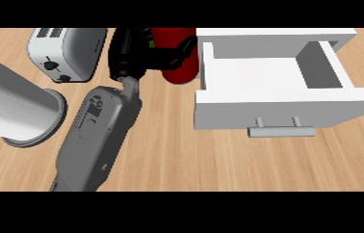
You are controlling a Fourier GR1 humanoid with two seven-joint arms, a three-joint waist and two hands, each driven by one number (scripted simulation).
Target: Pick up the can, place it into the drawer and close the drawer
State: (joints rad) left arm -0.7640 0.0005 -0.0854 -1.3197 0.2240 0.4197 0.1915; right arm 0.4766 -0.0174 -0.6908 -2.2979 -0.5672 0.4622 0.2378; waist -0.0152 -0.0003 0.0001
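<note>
A red can (pixel 179 76) stands on the wooden counter just left of the open white drawer (pixel 270 109). My left hand (pixel 134 51) is at the can's left side. Its black fingers (pixel 173 58) curl across the can's front and hide its middle. The grey forearm (pixel 96 131) runs in from the lower left. Nothing lies inside the drawer, and its grey handle (pixel 280 130) faces me. The can is outside the drawer, close to its left wall. My right hand is out of sight.
A silver toaster (pixel 68 54) stands at the back left, close to my hand. At the left edge is a large grey cylindrical container (pixel 28 109). Bare counter (pixel 177 155) stretches in front of the drawer.
</note>
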